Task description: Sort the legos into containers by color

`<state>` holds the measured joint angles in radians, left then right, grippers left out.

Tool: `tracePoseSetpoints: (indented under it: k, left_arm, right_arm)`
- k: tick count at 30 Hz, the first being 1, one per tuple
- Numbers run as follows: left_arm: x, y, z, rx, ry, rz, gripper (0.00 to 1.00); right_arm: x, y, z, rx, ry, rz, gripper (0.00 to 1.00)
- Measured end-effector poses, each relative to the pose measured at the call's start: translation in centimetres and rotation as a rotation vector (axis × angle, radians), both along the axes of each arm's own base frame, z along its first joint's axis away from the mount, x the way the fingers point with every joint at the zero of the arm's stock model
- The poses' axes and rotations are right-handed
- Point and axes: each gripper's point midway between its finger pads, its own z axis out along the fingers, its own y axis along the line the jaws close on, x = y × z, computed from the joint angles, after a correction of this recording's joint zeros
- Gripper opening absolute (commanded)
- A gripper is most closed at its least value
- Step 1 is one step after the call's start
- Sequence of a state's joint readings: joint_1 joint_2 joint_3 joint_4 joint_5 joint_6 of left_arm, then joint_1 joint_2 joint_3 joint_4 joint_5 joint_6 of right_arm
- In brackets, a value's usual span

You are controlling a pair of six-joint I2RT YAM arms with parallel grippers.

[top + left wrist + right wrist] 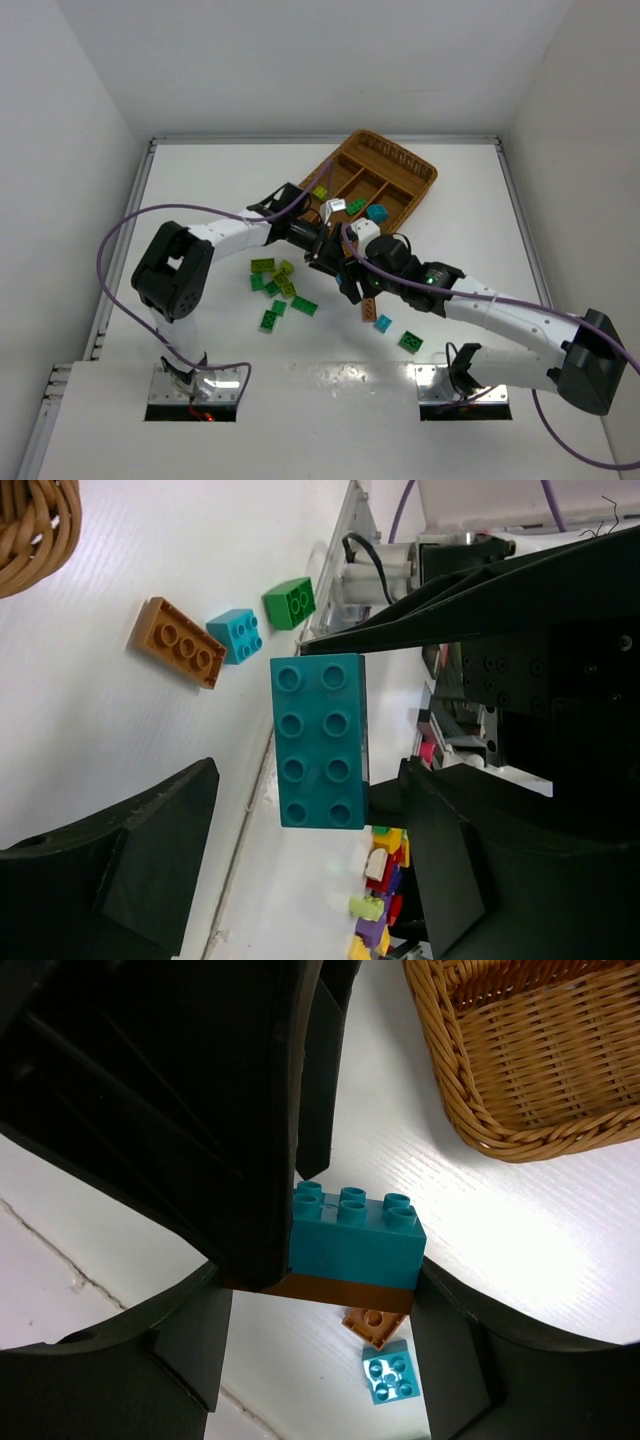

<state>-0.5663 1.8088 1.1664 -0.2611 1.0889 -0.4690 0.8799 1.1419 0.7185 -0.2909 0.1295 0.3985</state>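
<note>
Just inside left tool (pixel 305 780), teal lego (pixel 318 742)

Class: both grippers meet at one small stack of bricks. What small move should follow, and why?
Probably close the left gripper on the teal brick. It sits stacked on a brown brick that the right gripper seems to clamp; the left fingers straddle it with a gap, and the colours must part.

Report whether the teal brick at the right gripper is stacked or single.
Stacked. In the right wrist view the teal brick sits flush on a brown brick, no gap between them.
</note>
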Motion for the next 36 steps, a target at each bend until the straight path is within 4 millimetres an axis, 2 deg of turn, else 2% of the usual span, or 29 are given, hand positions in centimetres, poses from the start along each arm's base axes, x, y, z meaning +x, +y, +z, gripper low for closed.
tracePoseSetpoints:
  k: [2,3,5,6,9,11,12,16,36]
  left_arm:
    - [-0.1,-0.1,0.0,-0.004,0.007,-0.006,0.71]
    - [-0.3,-0.1,0.0,-0.006,0.012,-0.01,0.63]
    - [-0.4,-0.3,0.0,-0.009,0.016,-0.015,0.54]
    - [-0.4,-0.3,0.0,-0.01,0.017,-0.017,0.47]
    - [-0.5,-0.3,0.2,-0.016,0.023,-0.022,0.32]
    - [-0.4,-0.4,0.2,-0.016,0.024,-0.021,0.27]
    - [-0.4,-0.4,0.2,-0.015,0.025,-0.02,0.18]
    - [-0.1,-0.2,0.2,-0.013,0.023,-0.009,0.0]
    - [4.5,1.1,2.7,-0.043,0.002,0.114,0.0]
  right_arm:
    - [0.0,0.0,0.0,0.002,-0.001,0.0,0.51]
    - [0.0,0.0,0.0,0.001,-0.001,0.0,0.51]
    - [0.0,0.1,-0.1,0.0,0.0,0.0,0.51]
    - [0.0,0.0,-0.1,-0.002,0.001,0.001,0.51]
    - [0.0,0.0,-0.2,-0.006,0.002,0.001,0.51]
    - [0.1,0.0,-0.2,-0.008,0.001,0.002,0.51]
    - [0.1,0.0,-0.2,-0.008,0.0,0.002,0.51]
    - [0.2,0.0,-0.2,-0.01,-0.005,-0.003,0.51]
    - [4.1,0.7,2.2,0.056,-0.133,-0.135,0.51]
